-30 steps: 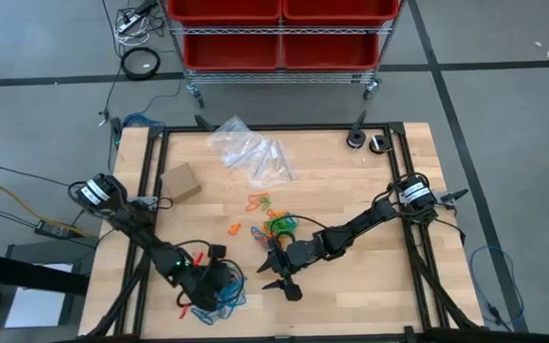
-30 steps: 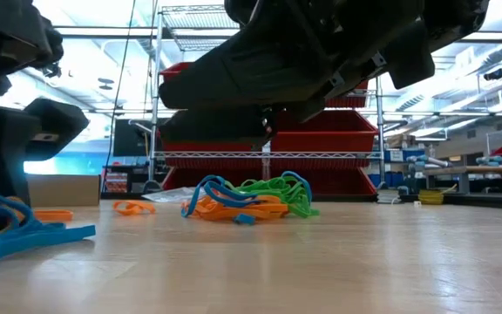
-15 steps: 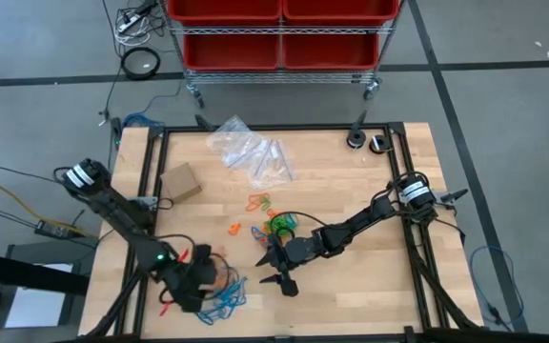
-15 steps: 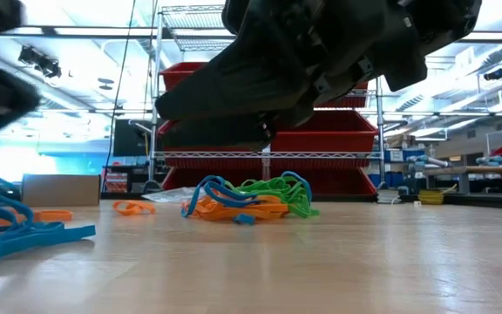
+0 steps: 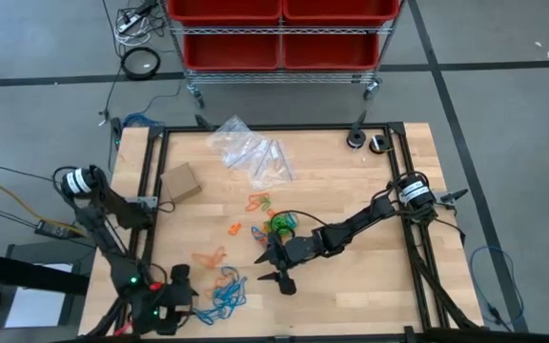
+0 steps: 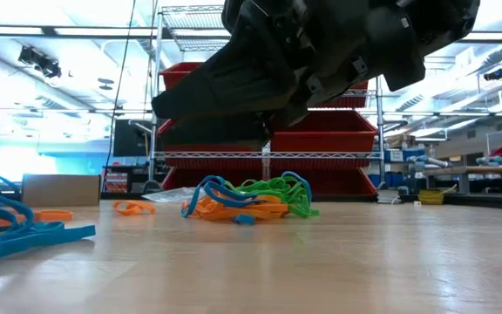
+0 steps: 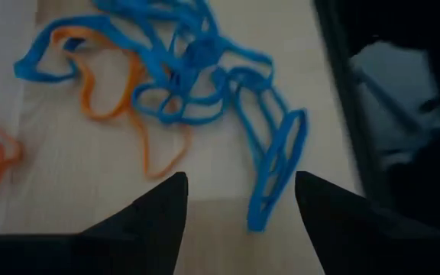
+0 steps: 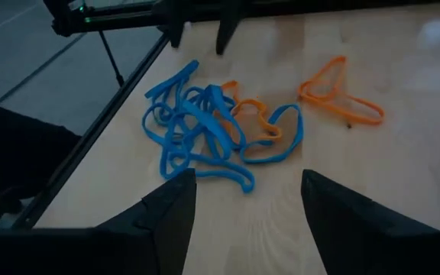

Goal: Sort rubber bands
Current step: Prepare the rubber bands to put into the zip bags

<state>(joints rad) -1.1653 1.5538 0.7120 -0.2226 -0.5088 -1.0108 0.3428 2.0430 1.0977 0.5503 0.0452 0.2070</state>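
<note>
The rubber bands lie in groups on the wooden table. A blue tangle (image 5: 225, 292) with some orange in it lies near the front left, also in the left wrist view (image 7: 205, 84) and the right wrist view (image 8: 205, 130). One orange band (image 5: 210, 257) lies just beyond the tangle. A mixed orange, green and blue heap (image 5: 276, 226) (image 6: 251, 199) sits mid-table, with loose orange bands (image 5: 258, 202) past it. My left gripper (image 5: 181, 291) (image 7: 239, 198) stands open beside the blue tangle, on its left. My right gripper (image 5: 279, 270) (image 8: 247, 198) hangs open between heap and tangle.
Clear plastic bags (image 5: 253, 152) lie at the far middle and a cardboard box (image 5: 180, 181) at the far left. Small black items (image 5: 367, 141) sit at the far right corner. A cart with red bins (image 5: 279, 29) stands beyond the far edge. Black rails (image 5: 151, 191) frame the table.
My left gripper has drawn back from over the blue tangle toward the table's near left corner. The tangle and an orange band beside it now lie uncovered on the table. My right arm has kept about still.
</note>
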